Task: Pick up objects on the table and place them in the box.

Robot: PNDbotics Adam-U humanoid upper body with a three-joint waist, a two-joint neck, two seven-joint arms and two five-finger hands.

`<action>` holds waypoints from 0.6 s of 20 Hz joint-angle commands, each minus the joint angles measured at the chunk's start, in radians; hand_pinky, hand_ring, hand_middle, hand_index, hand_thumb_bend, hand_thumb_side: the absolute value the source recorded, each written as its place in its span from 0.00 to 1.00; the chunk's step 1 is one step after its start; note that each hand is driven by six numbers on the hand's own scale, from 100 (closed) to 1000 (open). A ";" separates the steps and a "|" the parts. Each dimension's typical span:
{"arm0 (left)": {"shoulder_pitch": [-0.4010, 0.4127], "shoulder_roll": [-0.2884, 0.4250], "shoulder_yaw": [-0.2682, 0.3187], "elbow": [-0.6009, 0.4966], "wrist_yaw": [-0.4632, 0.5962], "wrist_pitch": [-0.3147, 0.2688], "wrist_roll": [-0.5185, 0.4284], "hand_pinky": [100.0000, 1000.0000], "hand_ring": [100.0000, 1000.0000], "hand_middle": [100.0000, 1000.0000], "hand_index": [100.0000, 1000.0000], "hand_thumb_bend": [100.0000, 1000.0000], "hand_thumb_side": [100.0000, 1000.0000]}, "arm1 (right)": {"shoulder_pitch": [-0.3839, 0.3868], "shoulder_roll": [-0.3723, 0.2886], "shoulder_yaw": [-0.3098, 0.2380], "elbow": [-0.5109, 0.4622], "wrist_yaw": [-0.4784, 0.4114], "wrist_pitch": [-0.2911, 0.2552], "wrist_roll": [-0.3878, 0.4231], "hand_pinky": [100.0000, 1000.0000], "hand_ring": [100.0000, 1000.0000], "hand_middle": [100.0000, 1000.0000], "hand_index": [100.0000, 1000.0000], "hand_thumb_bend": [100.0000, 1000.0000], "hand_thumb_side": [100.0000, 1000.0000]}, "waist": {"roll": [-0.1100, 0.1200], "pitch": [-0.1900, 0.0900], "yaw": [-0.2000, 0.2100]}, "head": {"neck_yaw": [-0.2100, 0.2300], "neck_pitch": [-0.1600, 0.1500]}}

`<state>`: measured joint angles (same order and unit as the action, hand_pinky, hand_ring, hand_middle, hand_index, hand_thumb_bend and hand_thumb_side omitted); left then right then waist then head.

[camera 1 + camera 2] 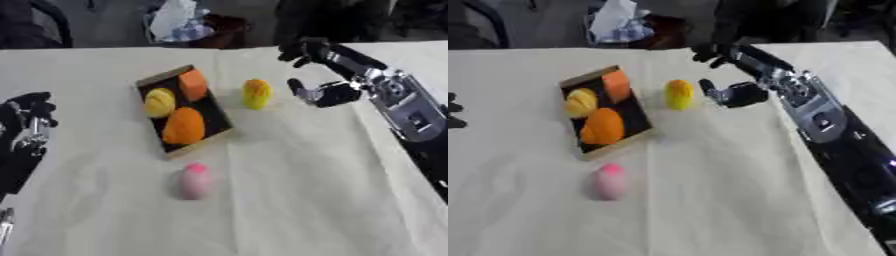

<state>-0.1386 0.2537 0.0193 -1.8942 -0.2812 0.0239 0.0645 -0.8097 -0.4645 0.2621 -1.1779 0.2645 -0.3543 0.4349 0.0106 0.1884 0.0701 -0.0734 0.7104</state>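
1. My right hand point(325, 92): spread, thumb and fingers apart, holding nothing, hovering just beside the yellow fruit point(255, 93) on its right.
2. Yellow fruit: upright on the table point(289, 200), just right of the box point(184, 150), not touching it as far as I can judge.
3. Box: shallow, dark-floored, tilted askew; holds an orange block point(192, 84), a yellow item point(159, 102) and a round orange item point(185, 126).
4. Pink item point(196, 181): lying on the table in front of the box, well apart from my hand.
5. My left hand point(31, 117): idle at the left edge, fingers loosely curled, holding nothing I can see.
6. Risk: closing off-centre could tip the yellow fruit over or nudge it against the box wall.
7. Unclear: what each item really is; the left hand is cut off in the right eye view.
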 commanded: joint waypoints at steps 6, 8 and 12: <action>0.003 -0.015 0.019 -0.010 0.150 -0.016 -0.051 0.66 0.53 0.59 0.77 0.00 0.80 | -0.116 0.086 -0.026 0.229 0.151 -0.054 0.059 0.81 0.90 0.84 0.96 0.00 0.24 | 0.003 -0.028 0.025 | -0.024 -0.015; 0.004 -0.016 0.021 -0.007 0.186 -0.018 -0.065 0.66 0.53 0.59 0.77 0.00 0.81 | -0.133 0.107 -0.034 0.284 0.186 -0.071 0.059 0.82 0.91 0.86 0.96 0.00 0.26 | 0.005 -0.027 0.030 | -0.028 -0.016; 0.005 -0.014 0.027 -0.002 0.255 -0.022 -0.086 0.66 0.53 0.59 0.77 0.00 0.81 | -0.151 0.135 -0.052 0.358 0.256 -0.085 0.026 0.83 0.93 0.88 0.96 0.00 0.23 | 0.008 -0.026 0.036 | -0.035 -0.018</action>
<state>-0.1303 0.2277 0.0355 -1.8858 -0.0485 0.0042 -0.0132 -0.9359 -0.3254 0.2228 -0.8325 0.4970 -0.4351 0.4713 0.0109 0.1884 0.1050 -0.1043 0.7061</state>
